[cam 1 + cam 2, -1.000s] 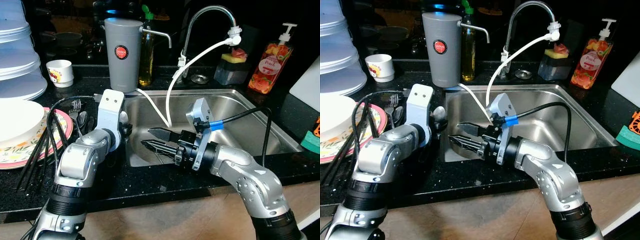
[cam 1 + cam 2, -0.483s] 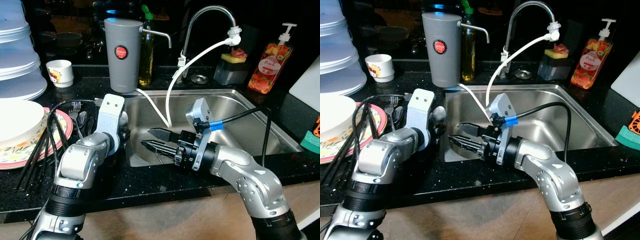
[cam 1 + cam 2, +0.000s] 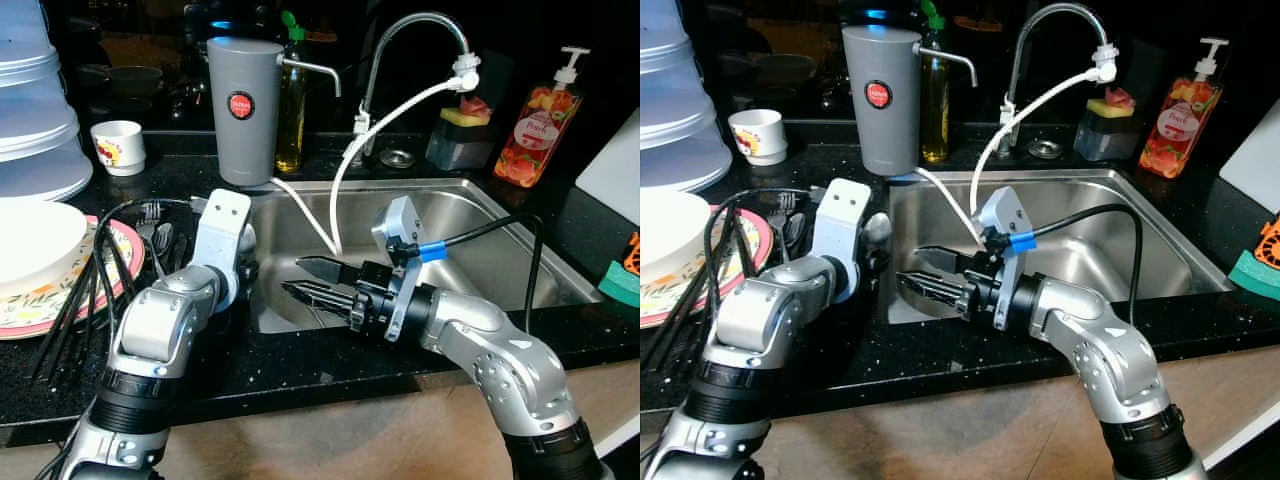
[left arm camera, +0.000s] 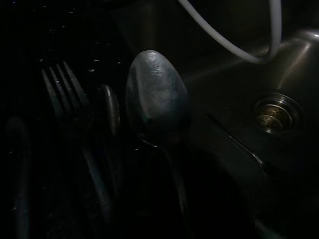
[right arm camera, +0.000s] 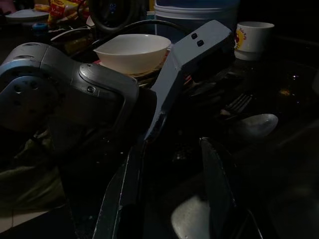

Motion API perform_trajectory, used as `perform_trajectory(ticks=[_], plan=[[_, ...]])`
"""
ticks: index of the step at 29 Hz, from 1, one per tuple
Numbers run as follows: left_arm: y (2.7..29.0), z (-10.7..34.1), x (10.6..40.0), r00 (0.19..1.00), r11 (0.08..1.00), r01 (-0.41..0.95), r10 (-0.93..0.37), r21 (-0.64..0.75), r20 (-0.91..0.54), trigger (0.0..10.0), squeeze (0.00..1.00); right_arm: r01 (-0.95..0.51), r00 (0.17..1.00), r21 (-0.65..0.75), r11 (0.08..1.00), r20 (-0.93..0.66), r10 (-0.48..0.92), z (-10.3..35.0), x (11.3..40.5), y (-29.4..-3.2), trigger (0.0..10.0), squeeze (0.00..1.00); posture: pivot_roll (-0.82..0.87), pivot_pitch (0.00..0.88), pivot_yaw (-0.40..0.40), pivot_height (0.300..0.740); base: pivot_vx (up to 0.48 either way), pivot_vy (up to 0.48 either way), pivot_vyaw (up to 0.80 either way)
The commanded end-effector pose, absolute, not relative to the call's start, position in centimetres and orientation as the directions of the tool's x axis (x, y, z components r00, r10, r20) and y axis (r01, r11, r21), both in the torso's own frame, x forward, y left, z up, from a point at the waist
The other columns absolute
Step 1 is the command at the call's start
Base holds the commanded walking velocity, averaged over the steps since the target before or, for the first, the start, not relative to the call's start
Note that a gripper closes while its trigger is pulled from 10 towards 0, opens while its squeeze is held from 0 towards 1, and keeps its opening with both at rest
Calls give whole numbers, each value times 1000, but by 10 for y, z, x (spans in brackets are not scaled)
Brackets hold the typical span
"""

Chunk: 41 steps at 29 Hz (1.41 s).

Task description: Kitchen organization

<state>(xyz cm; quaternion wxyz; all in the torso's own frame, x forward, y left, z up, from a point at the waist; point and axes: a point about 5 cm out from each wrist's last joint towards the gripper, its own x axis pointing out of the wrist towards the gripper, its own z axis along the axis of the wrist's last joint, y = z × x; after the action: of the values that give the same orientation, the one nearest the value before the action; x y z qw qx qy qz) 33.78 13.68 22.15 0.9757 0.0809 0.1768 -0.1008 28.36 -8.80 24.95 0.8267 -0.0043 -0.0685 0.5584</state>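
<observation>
1. The right tool (image 3: 312, 279) reaches over the near left part of the steel sink (image 3: 500, 215), its two black fingers (image 5: 215, 184) spread apart with nothing between them.
2. The left tool (image 3: 876, 238) sits at the sink's left edge, over the black counter (image 3: 330, 365). Its fingers are hidden behind the wrist, so whether they are apart or together cannot be told.
3. In the left wrist view one large spoon (image 4: 157, 99) lies bowl-up right before that tool, at the rim of the sink. One fork (image 4: 62, 87) lies beside it, with a second, darker spoon-like piece (image 4: 107, 107) between them. Whether the tool touches any of them cannot be told.
4. Apart from the large spoon, the same cutlery shows as a small heap (image 3: 160, 232) on the counter, between the left arm and the plate.
5. One patterned plate (image 3: 55, 300) on the far left carries one white bowl (image 3: 35, 240); black chopsticks (image 3: 75, 310) lean across its edge, too bunched to count.
6. One white cup (image 3: 118, 146) stands at the back left, beside stacked pale tubs (image 3: 35, 110).
7. One grey canister (image 3: 243, 108) stands behind the sink's left corner; one oil bottle (image 3: 292, 110) is just beside it.
8. One faucet (image 3: 415, 50) arches over the sink, with one white hose (image 3: 345, 170) hanging from its spout into the basin.
9. One orange soap dispenser (image 3: 538, 122) stands at the back right.
</observation>
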Motion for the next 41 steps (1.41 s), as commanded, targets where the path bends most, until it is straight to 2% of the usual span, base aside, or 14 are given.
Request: perform_trajectory(ticks=[1,18,23,25,30,34,40,41], plan=[[141,210,336,893,966,228,-158,121,-421,0,0,-925,360,-92,369,104,927,253,283,-89,10000,0,-50,45,-50,740,0,0,0],[153,223,340,924,980,159,-105,119,-367,0,0,-921,368,-93,379,116,922,255,284,-89,10000,0,-46,47,-46,740,0,0,0],[152,257,343,969,989,144,-133,38,-208,0,0,-920,371,-83,384,139,918,259,285,-90,10000,0,-43,46,-46,740,0,0,0],[154,275,344,986,988,152,-149,26,-81,0,0,-919,373,-67,388,162,913,262,285,-91,10000,0,-42,46,-45,740,0,0,0],[153,283,342,984,985,171,-171,-12,-43,0,0,-920,372,-65,387,167,913,263,285,-91,10000,0,-39,45,-45,740,0,0,0],[147,296,337,970,968,244,-245,-61,5,0,0,-920,370,-67,386,174,913,265,285,-92,10000,0,-38,47,-44,740,0,0,0],[147,299,337,968,967,250,-249,-49,28,0,0,-921,368,-61,384,187,911,267,285,-92,10000,0,-37,48,-42,740,0,0,0],[147,304,336,959,953,278,-269,-119,90,0,0,-917,377,-44,396,224,899,272,286,-93,10000,0,-36,47,-42,740,0,0,0]])
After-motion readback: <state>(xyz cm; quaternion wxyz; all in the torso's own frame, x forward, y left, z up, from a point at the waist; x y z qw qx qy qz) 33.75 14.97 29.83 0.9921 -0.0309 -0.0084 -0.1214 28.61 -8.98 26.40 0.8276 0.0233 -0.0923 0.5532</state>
